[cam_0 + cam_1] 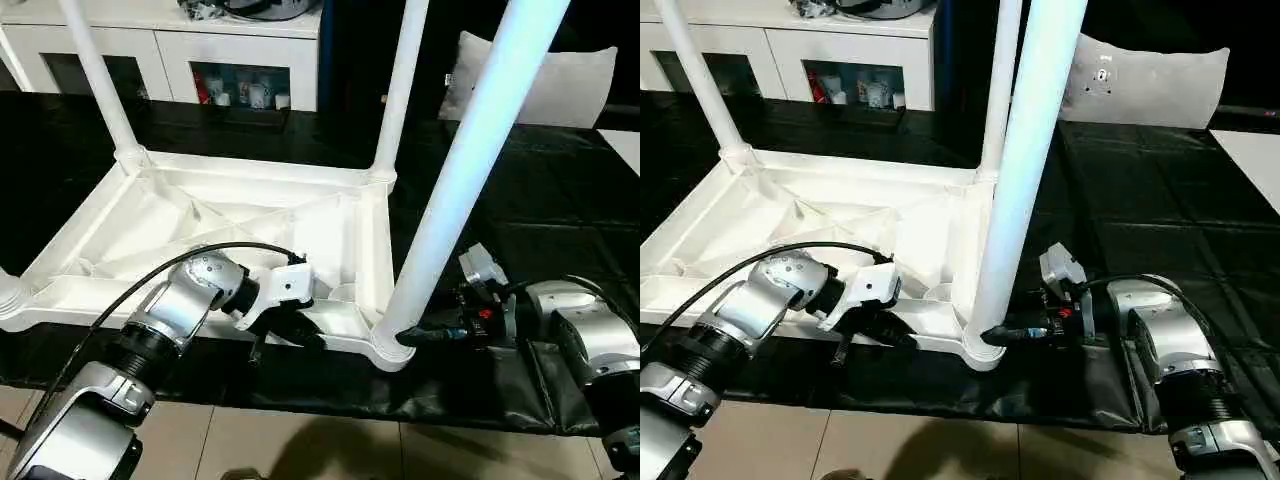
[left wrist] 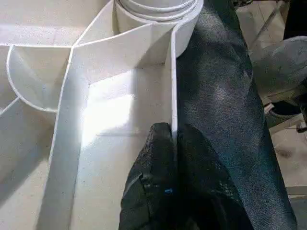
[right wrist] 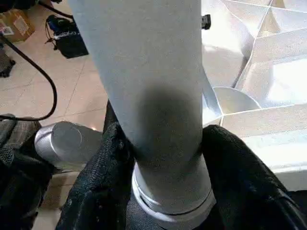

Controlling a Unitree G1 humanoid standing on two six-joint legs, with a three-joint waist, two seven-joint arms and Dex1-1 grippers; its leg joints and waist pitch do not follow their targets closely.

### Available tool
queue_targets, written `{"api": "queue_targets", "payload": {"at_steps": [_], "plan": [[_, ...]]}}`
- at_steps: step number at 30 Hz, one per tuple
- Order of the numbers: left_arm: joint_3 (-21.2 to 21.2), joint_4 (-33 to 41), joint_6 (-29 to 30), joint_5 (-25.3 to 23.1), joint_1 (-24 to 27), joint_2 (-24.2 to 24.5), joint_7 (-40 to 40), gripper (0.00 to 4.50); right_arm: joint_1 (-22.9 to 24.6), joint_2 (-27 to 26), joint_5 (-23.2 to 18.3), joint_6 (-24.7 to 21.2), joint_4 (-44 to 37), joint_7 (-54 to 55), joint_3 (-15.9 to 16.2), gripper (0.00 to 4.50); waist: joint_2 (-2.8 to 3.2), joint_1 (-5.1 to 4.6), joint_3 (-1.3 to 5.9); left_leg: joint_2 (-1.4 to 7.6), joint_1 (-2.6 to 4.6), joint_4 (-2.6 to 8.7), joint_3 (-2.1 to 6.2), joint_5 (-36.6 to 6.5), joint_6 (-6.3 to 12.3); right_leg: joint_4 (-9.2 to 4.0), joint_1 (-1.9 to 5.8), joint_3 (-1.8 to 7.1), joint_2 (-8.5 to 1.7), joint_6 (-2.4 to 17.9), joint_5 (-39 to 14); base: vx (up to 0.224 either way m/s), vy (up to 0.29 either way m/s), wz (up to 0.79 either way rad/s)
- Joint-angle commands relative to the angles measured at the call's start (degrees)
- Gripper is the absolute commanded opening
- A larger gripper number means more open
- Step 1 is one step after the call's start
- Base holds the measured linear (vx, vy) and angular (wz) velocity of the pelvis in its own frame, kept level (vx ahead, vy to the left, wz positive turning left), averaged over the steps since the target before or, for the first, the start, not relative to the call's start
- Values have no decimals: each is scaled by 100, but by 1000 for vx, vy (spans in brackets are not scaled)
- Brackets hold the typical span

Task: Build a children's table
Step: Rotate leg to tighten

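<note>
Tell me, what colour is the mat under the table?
Black. The mat shows best in the left eye view.

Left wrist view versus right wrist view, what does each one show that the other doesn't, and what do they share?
Left wrist view alone: the left gripper pinched shut on the tabletop's thin side wall, with black mat beside it.

Right wrist view alone: the right gripper, its black fingers on either side of the near leg just above its flared base, plus tiled floor with a black cable.

Both: the tabletop's ribbed white underside and the corner socket that holds this leg.
</note>
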State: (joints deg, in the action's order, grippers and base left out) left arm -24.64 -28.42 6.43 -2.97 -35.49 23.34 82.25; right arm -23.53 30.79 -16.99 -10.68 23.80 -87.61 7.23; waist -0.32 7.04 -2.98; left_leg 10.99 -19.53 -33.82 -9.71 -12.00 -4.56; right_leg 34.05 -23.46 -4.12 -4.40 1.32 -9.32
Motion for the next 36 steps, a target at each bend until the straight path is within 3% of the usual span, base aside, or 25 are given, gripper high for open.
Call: {"api": "queue_targets", "payload": {"at_steps": [1,6,10,13,15,16,17,19,20,21,22,27,31,34,36], "plan": [[-187,66,100,41,2,-68,162,0,8,7,-240,-208,-167,-136,-9,193,-104,-9,367,208,-44,372,-4,-612,497,-379,337,246,-380,1105,-1719,0,0,0],[44,-62,580,21,-43,-284,-482,0,113,-212,-205,-551,-420,554,-86,193,-98,-8,352,202,-42,379,-3,-631,448,-401,323,242,-374,1044,-1852,0,0,0],[348,-248,1365,-98,-149,-731,-1603,0,-108,-950,406,-592,-66,2638,-308,193,-106,-140,290,126,-33,418,30,-1022,133,-542,304,200,-384,579,-3093,0,0,0],[490,-280,1587,-63,-169,-959,-1986,0,-232,-1271,519,-762,109,3427,-450,190,-105,-256,309,103,-37,427,70,-1172,110,-607,317,164,-386,375,-3375,0,0,0],[537,-289,1652,-53,-173,-1043,-2127,0,-270,-1377,559,-815,160,3681,-490,190,-103,-328,309,107,-18,418,57,-1230,189,-613,278,176,-370,458,-3234,0,0,0],[723,-218,1935,33,-154,-1429,-2683,0,-381,-1769,617,-890,291,4492,-616,190,-70,-366,304,114,-23,425,51,-1231,196,-599,275,186,-361,525,-3124,0,0,0],[799,-200,2019,60,-152,-1567,-2900,0,-410,-1887,625,-850,323,4718,-656,190,-84,-391,322,110,-20,411,52,-1225,176,-589,279,176,-361,583,-3042,0,0,0],[818,-167,2049,52,-143,-1687,-3034,0,-399,-1975,581,-707,329,4713,-666,190,-88,-389,324,106,-19,412,46,-1190,246,-599,278,183,-357,606,-2949,0,0,0],[819,-160,2054,48,-141,-1701,-3046,0,-392,-1983,579,-689,322,4704,-666,245,-87,-388,333,117,-34,418,44,-1121,303,-575,296,199,-356,655,-2763,0,0,0],[770,-133,2030,18,-136,-1691,-2984,0,-344,-1972,529,-662,263,4574,-671,258,-56,-379,341,124,-32,419,46,-1075,322,-558,300,206,-354,699,-2620,0,0,0],[744,-122,2007,0,-132,-1680,-2956,0,-322,-1960,510,-646,238,4523,-680,258,-73,-386,342,127,-46,417,37,-1021,368,-536,309,216,-347,778,-2390,0,0,0],[537,-164,1559,-220,-130,-1322,-2613,0,-57,-1461,272,-404,-130,3541,-785,307,-28,-297,368,139,-46,395,23,-752,533,-464,360,238,-350,1046,-1656,0,0,0],[402,-131,1302,-248,-101,-1024,-2197,0,43,-963,161,-455,-293,2929,-788,345,-28,-244,402,148,-60,368,21,-443,666,-376,397,236,-349,1286,-965,0,0,0],[359,-103,1260,-251,-87,-925,-2045,0,59,-807,126,-483,-314,2726,-797,372,-20,-205,383,160,-49,373,7,-510,683,-385,380,237,-357,1326,-1047,0,0,0],[254,-33,1088,-235,-43,-730,-1691,0,82,-548,101,-458,-368,2400,-744,393,-18,-171,367,169,-30,395,19,-738,562,-429,384,227,-367,1242,-1495,0,0,0]]}}
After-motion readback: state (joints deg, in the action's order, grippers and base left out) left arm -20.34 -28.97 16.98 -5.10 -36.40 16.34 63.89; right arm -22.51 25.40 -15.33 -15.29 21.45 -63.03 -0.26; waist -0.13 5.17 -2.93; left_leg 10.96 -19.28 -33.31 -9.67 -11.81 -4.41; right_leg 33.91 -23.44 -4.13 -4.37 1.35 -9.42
